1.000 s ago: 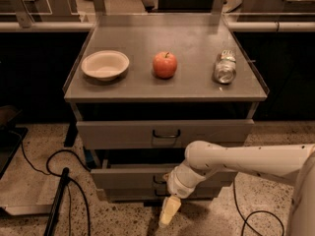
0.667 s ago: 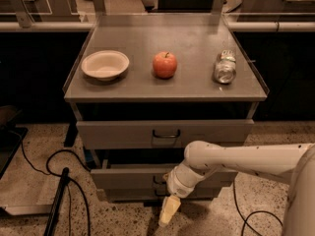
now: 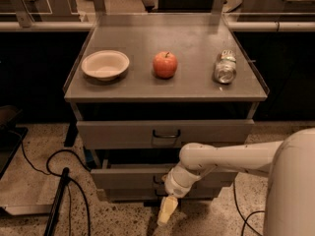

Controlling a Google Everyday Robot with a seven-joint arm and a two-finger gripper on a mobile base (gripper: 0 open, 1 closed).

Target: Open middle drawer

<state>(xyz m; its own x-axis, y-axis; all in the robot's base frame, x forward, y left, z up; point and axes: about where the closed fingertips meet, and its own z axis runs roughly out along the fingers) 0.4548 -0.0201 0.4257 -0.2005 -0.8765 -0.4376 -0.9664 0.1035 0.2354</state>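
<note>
The middle drawer (image 3: 123, 178), a flat grey metal front, sits under the wider top drawer (image 3: 113, 133) and is partly open. The claw (image 3: 167, 210) hangs low, just in front of and below the drawer's centre; whether it is open or closed cannot be told. The step appears to be the reach. Next, the claw likely needs to rise to the small dark wire handle (image 3: 157, 180), half hidden by the white arm (image 3: 231, 154). On the matte steel counter (image 3: 197, 90) sit a pale round bowl (image 3: 105, 65), a glossy red apple (image 3: 165, 65) and a shiny can (image 3: 225, 67) on its side.
</note>
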